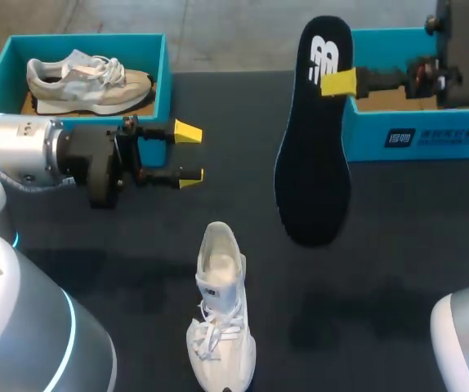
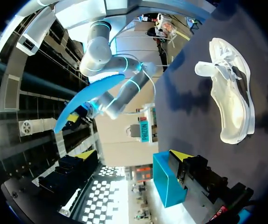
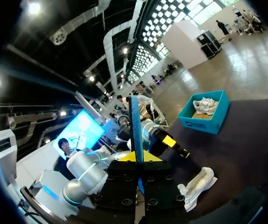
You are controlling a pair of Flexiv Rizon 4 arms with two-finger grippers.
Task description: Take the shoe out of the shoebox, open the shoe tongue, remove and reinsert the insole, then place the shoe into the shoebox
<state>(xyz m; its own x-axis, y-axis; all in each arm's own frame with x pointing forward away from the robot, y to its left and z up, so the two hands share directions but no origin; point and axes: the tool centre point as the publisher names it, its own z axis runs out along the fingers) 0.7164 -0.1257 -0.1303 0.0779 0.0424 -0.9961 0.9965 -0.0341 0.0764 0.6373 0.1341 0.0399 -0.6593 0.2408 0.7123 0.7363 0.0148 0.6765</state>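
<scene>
White shoe sits sole-down on the table, apart from both grippers. Right gripper pinches the black insole near its upper end; it hangs beside the right shoebox. Left gripper: fingers spread, holding nothing, beside the left shoebox.

I see the table as a dark, matte surface filling most of the head view, with soft shadows lying on it. Beyond its far edge is a grey concrete floor. In the right wrist view, ceiling lights shine overhead.
</scene>
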